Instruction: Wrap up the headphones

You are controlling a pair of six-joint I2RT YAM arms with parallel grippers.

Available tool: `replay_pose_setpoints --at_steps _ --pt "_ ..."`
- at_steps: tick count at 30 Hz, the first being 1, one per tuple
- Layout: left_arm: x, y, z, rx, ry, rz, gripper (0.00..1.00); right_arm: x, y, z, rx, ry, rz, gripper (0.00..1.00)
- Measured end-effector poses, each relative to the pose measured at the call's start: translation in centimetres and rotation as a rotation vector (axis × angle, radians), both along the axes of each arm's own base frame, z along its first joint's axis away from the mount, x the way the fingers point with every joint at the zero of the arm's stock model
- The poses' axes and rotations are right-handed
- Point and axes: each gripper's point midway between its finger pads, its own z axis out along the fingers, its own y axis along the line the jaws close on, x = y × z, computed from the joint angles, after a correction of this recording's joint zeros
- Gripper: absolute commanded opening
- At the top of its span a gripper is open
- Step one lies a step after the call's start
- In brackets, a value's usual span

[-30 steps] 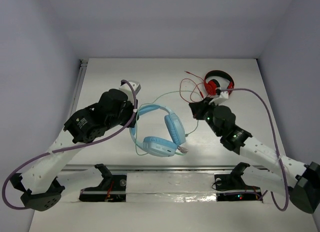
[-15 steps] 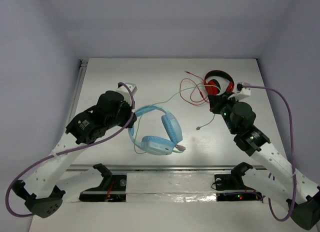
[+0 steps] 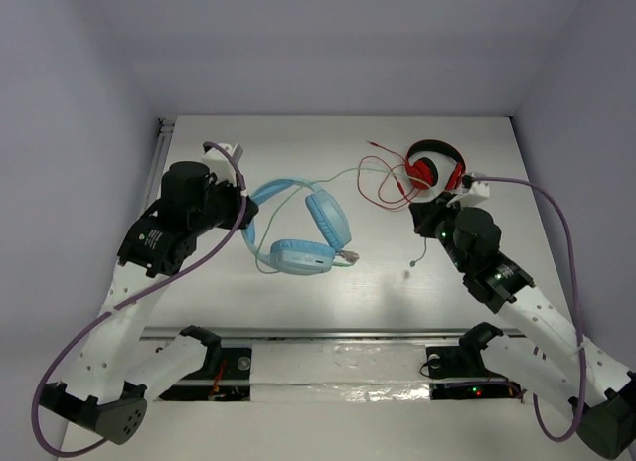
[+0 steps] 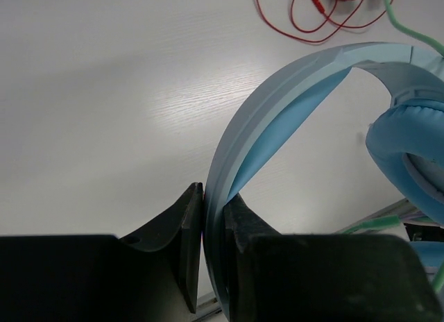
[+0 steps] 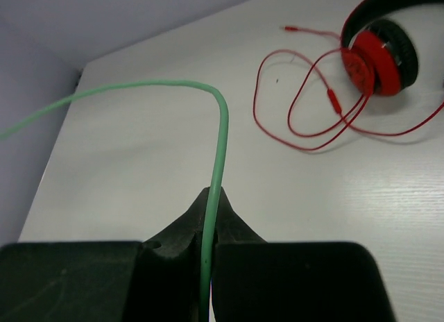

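Observation:
The light blue headphones [image 3: 303,232] hang in the air left of the table's middle, one cup [image 3: 326,219] on edge and one cup [image 3: 299,254] nearer me. My left gripper [image 3: 244,211] is shut on the blue headband [image 4: 277,107], which rises from between the jaws in the left wrist view. The thin green cable [image 3: 368,170] runs from the headphones toward the right. My right gripper [image 3: 422,215] is shut on the green cable [image 5: 220,141], which arcs up and away to the left. The cable's plug end [image 3: 413,262] hangs below the right gripper.
The smaller red-and-black headphones [image 3: 434,166] with a looping red cable [image 3: 383,183] lie at the back right, just beyond my right gripper; they also show in the right wrist view [image 5: 380,55]. Grey walls close in the table on three sides.
My left arm has pulled the headphones left and toward the back by the headband. My right gripper has drawn the green cable toward the back right, then come slightly nearer; the plug hangs lower.

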Motion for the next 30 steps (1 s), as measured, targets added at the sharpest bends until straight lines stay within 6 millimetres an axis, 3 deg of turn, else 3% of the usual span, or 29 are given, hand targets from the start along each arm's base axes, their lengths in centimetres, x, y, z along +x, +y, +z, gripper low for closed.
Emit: replay_pose_setpoints --at_steps 5,9,16,21,30 --pt "0.9 -0.3 1.5 -0.066 -0.041 -0.008 0.0 -0.1 2.7 -5.0 -0.007 0.127 0.117 0.0" --pt "2.2 -0.5 4.7 -0.118 -0.108 0.004 0.0 -1.4 3.9 -8.4 0.011 0.206 0.197 0.0" --pt "3.9 -2.0 9.2 -0.234 -0.201 -0.014 0.0 -2.4 6.6 -11.0 0.081 0.27 0.326 0.0" --pt "5.0 -2.8 10.3 -0.279 -0.211 -0.017 0.0 -3.0 8.7 -12.3 0.095 0.312 0.406 0.0" --pt "6.8 -2.3 12.5 -0.308 -0.255 0.045 0.0 -5.5 13.2 -14.2 0.095 0.369 0.544 0.0"
